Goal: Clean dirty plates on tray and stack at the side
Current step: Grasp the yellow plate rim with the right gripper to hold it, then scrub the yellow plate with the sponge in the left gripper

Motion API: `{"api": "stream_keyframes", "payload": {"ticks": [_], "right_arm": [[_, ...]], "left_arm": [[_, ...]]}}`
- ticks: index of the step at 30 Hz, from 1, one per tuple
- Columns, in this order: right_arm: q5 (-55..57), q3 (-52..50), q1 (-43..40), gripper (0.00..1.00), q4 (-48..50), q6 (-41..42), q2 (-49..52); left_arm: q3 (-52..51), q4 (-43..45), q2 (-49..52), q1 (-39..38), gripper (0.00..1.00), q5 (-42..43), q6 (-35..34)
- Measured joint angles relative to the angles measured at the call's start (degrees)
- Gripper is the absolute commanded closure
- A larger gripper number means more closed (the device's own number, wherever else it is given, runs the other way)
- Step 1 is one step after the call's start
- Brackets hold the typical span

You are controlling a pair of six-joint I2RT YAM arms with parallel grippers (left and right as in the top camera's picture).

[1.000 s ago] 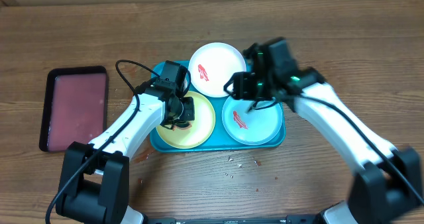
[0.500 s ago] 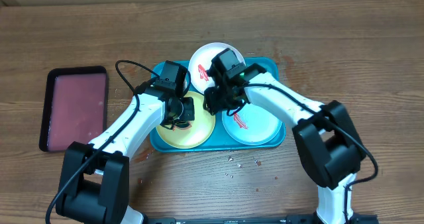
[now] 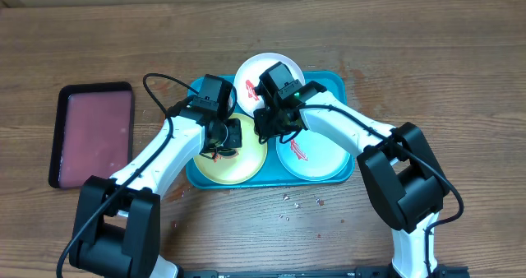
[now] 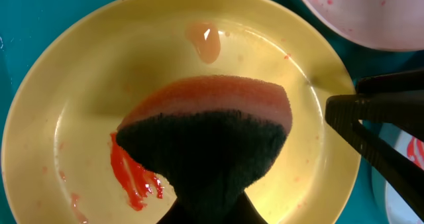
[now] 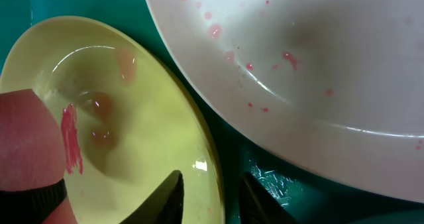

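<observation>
The yellow-green plate (image 3: 246,159) lies front left on the turquoise tray (image 3: 333,85), with a red smear (image 4: 132,177) on it. My left gripper (image 3: 223,138) is shut on a pink sponge with a dark scrub side (image 4: 212,124) and holds it on this plate (image 4: 265,45). My right gripper (image 3: 267,132) is open; its fingers (image 5: 209,194) straddle the yellow-green plate's right rim (image 5: 132,131). The white plate (image 3: 246,72) lies at the back, speckled red (image 5: 298,65). The mint-blue plate (image 3: 316,150) lies front right with a red smear.
A smaller dark-red tray with a black rim (image 3: 92,134) lies on the wooden table to the left. Small crumbs lie on the table in front of the turquoise tray (image 3: 300,202).
My right arm swung left from above the mint-blue plate to the yellow-green plate's right rim and lowered there. My left gripper with the sponge has stayed in place.
</observation>
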Motion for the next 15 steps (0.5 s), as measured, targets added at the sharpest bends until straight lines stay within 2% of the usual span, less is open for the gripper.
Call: {"api": "stream_keyframes", "payload": {"ticks": [5,8,9,11,12,13,14,15], "right_arm": [[0.5,0.0,0.2,0.73,0.0,0.9,1.3],[0.4,0.0,0.3,0.73,0.2,1.1,1.8],[0.4,0.0,0.3,0.73,0.1,1.1,1.8],[0.4,0.0,0.3,0.73,0.2,1.1,1.8],[0.4,0.0,0.3,0.73,0.2,1.1,1.8],[0.4,0.0,0.3,0.73,0.2,1.1,1.8],[0.4,0.0,0.3,0.73,0.2,1.1,1.8],[0.4,0.0,0.3,0.73,0.3,1.1,1.8]], "left_arm": [[-0.3,2.1,0.0,0.0,0.91,0.0,-1.1],[-1.1,2.9,1.1,0.0,0.86,0.0,-2.1],[-1.2,3.0,2.2,0.0,0.82,0.0,-2.4],[-1.3,3.0,3.3,0.0,0.65,0.0,-2.6],[-1.4,3.1,3.8,0.0,0.60,0.0,-3.0],[-1.4,3.1,4.4,0.0,0.59,0.1,-3.2],[-1.4,3.1,4.7,0.0,0.49,0.1,-3.2],[-1.4,3.2,5.0,0.0,0.44,0.2,-3.2]]}}
